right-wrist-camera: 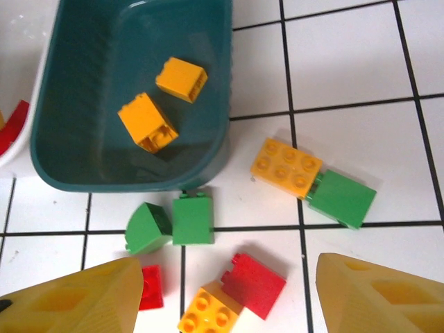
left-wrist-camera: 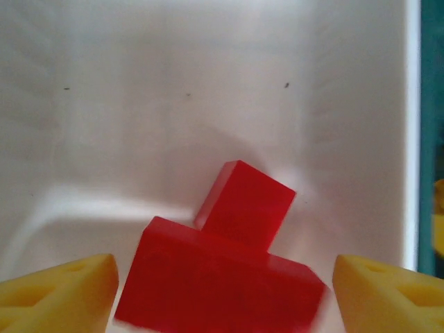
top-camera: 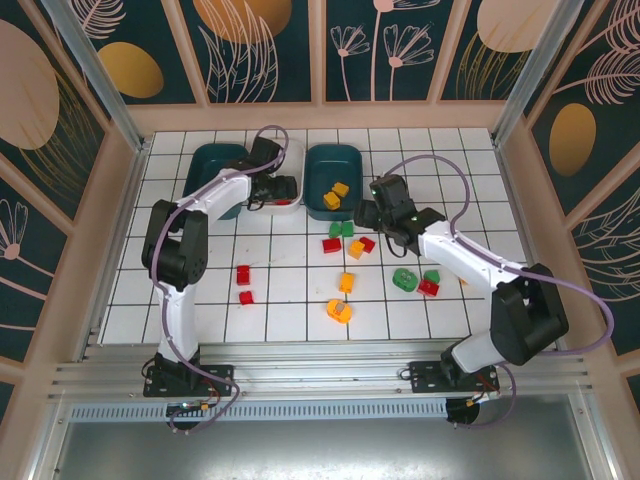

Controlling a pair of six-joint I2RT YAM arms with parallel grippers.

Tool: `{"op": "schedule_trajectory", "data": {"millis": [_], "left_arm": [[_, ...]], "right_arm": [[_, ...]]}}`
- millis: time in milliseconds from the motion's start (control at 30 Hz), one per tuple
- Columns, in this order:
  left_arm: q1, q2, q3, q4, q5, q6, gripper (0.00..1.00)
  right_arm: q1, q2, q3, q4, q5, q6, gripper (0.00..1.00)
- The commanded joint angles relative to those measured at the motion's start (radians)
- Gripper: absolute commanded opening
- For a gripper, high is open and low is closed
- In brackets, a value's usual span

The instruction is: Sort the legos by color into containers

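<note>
The left arm (top-camera: 180, 305) and right arm (top-camera: 462, 255) have white links, bulky black joints and black bases low in the frame. A lilac cable (top-camera: 436, 158) loops along each. The fingertips (left-wrist-camera: 59, 291) are yellow wedges with moulded hollows.

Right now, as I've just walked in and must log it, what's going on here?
Legos are being sorted by colour. The left gripper is open over the white tub, a red lego free between its fingers. The right gripper hovers open above loose legos beside a teal tub holding two yellow-orange legos.
</note>
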Motion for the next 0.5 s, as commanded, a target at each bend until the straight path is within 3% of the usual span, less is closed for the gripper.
{"op": "schedule_trajectory", "data": {"millis": [0,233,333,467], "left_arm": [[-0.005,-0.014,0.052,-0.007,0.044,0.007,0.90],[-0.001,-0.158,-0.022,0.034,0.090,-0.006,0.96],[0.023,-0.297,-0.172,0.134,0.103,-0.071,0.99],[0.074,-0.509,-0.441,0.282,0.134,-0.181,0.98]], "right_arm": [[-0.004,-0.011,-0.020,-0.008,-0.003,0.002,0.68],[0.074,0.123,0.039,0.035,-0.014,-0.024,0.60],[0.105,0.214,0.091,0.052,-0.019,-0.035,0.50],[0.130,0.313,0.155,0.063,-0.010,-0.037,0.49]]}}
